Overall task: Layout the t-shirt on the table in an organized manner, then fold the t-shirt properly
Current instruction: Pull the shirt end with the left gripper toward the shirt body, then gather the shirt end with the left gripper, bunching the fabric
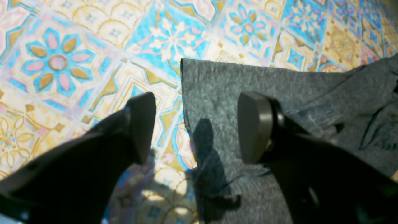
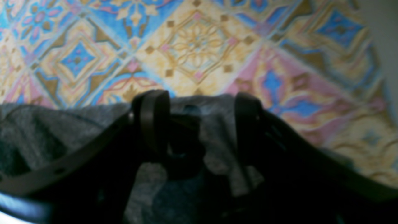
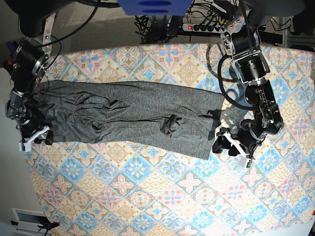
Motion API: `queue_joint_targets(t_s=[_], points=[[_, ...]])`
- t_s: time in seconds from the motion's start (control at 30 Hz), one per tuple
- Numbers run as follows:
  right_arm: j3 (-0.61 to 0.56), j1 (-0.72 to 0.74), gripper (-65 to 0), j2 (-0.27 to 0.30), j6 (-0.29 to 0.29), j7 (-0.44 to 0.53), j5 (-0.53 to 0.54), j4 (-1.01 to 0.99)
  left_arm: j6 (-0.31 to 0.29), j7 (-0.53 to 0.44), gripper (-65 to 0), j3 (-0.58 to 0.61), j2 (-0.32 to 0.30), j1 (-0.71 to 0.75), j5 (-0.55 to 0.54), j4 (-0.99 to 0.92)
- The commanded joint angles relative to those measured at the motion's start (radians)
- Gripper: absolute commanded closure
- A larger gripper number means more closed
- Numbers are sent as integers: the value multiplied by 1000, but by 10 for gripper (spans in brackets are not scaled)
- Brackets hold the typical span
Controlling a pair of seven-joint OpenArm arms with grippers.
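Observation:
The dark grey t-shirt [image 3: 133, 113] lies stretched in a long band across the patterned table [image 3: 147, 196], wrinkled, with a bunched lump near its middle. My left gripper [image 3: 222, 142] hovers open at the shirt's right lower corner. In the left wrist view its fingertips [image 1: 253, 127] straddle the shirt's straight edge [image 1: 224, 87], one over cloth and one over bare table [image 1: 62, 62]. My right gripper [image 3: 35, 135] is at the shirt's left end. In the right wrist view this gripper [image 2: 200, 124] stands open with rumpled shirt fabric [image 2: 46, 130] lying between its fingers, not pinched.
The table's left edge runs close to the right arm, with pale floor beyond [image 2: 385, 37]. Cables and a power strip [image 3: 202, 24] lie behind the table's far edge. Both arm bases stand at the back.

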Motion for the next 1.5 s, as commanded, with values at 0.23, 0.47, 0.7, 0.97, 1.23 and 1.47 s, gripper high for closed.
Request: queue_joint_targets(t_s=[0.23,0.47,0.7,0.97,1.23,1.47], points=[[5,-12,-320,45,3,75,-61,13,-2,-40,-409,1,-3,-71,92,-86],[7,-18,-320,45,3,140,-179,7,-2,-54,-410,1,-2,-72,87,-95],[5,-18,-318,45,3,135,-187,13,-2,-108,-410,54,-2,-78,96,-96],[4,-18,-318,42,3,133,-189,13,-2,-269,-410,171,-5,-198,87,-333],[4,-18,-318,42,3,133,-189,13,-2,-353,-410,86,-39,-261,95,-593],[4,-18,-318,42,3,133,-189,13,-2,-355,-406,163,-14,-223,95,-597]])
